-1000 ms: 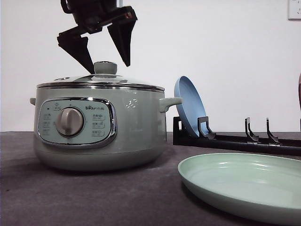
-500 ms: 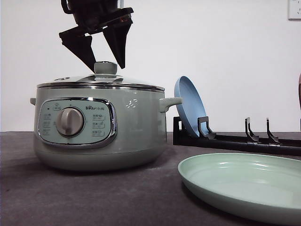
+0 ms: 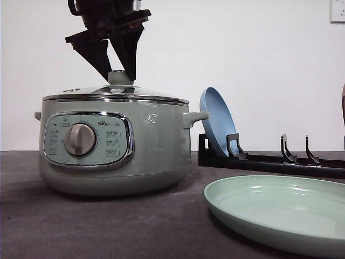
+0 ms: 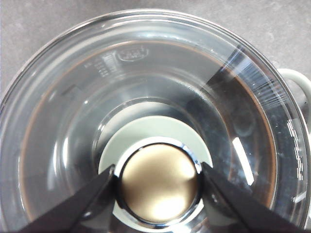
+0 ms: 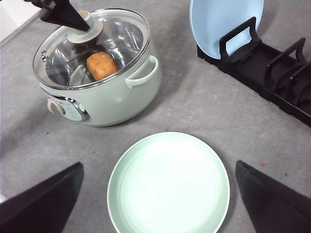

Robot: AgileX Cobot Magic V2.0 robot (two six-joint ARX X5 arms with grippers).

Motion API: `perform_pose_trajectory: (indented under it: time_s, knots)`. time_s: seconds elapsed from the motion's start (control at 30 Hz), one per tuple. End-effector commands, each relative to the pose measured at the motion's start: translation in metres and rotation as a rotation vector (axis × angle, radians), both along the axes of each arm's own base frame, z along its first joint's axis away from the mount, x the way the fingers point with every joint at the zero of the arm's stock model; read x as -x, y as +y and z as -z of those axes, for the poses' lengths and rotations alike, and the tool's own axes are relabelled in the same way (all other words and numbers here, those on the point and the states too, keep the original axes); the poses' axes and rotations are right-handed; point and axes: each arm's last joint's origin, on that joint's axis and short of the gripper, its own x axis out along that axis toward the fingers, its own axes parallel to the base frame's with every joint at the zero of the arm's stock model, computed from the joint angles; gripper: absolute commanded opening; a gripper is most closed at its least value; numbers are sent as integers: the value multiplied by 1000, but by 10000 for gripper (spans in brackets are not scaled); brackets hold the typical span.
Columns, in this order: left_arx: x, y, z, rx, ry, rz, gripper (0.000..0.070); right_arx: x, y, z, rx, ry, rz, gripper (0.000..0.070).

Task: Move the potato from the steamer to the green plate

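Gripping lid knob (image 4: 159, 185), left claw (image 4: 158, 187), fingers touching both sides

We see bright, even light; white glare streaks cross the steamer's glass lid (image 4: 243, 160), a soft shadow lies under the steamer (image 3: 116, 143), nearby edges blur
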Motion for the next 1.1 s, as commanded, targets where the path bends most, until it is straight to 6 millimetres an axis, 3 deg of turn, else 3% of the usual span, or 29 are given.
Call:
perform_pose_trajectory:
  time_s: [0.0, 0.13, 0.43, 1.07]
  knots:
    - [-4, -5, -2, 9, -16, 13, 118, 0, 0, -4, -12, -15, 0, 631]
    - [-4, -5, -2, 9, -16, 14, 17, 0, 0, -4, -12, -15, 0, 631]
    - [-4, -4, -11, 19, -36, 11, 12, 0, 0, -4, -11, -14, 0, 631]
    - [17, 7, -91, 95, -187, 11, 13, 0, 0, -4, -13, -13, 1, 631]
